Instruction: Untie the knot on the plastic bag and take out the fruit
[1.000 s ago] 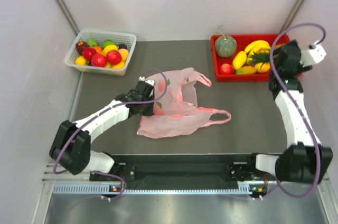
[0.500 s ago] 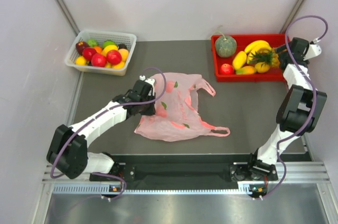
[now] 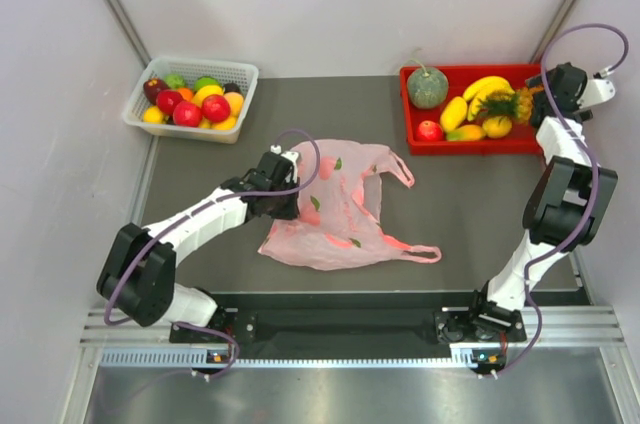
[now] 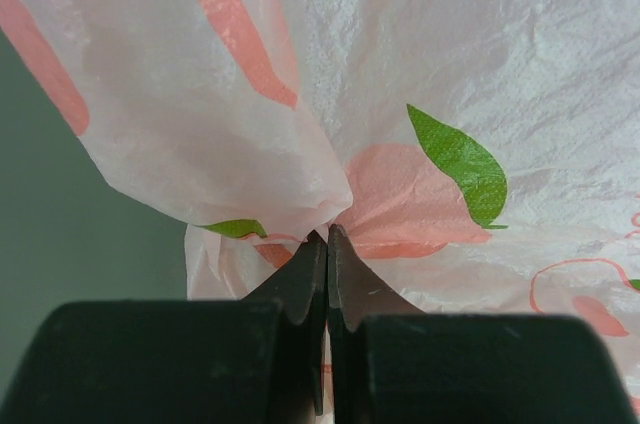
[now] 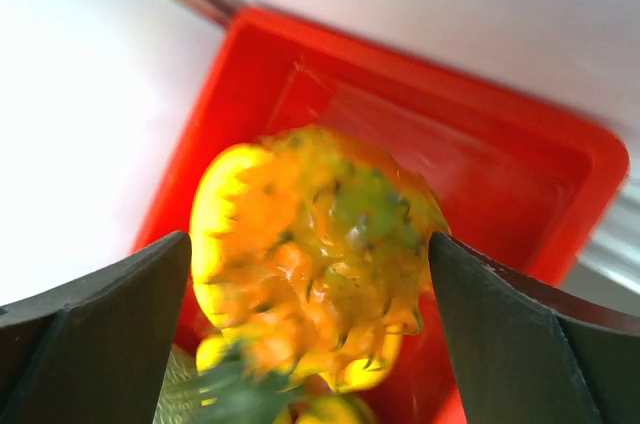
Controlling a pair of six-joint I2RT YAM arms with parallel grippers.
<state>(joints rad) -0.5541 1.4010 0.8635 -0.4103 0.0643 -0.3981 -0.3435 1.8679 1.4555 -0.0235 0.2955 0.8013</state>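
The pink plastic bag [image 3: 340, 209] lies flat and slack on the dark mat, its two strap handles spread apart; no knot shows. My left gripper [image 3: 290, 184] is shut on a pinch of the bag's film [image 4: 420, 64], its tips [image 4: 327, 234] pressed together. The fruit sits in the red tray [image 3: 470, 147]: a grey-green melon [image 3: 427, 88], bananas [image 3: 485, 87] and a small pineapple [image 3: 510, 104]. My right gripper [image 3: 545, 102] hangs open over the tray's right end. In the right wrist view the blurred pineapple [image 5: 320, 234] fills the gap of the gripper [image 5: 308, 239].
A white basket [image 3: 240, 70] with several small round fruits stands at the back left. The red tray also holds a small red apple [image 3: 429, 130] and yellow mangoes [image 3: 455, 112]. Pale walls close in the mat on three sides.
My right arm swung out to the tray's far right end and its jaws widened around the pineapple. The left gripper kept its pinch and the bag shifted slightly.
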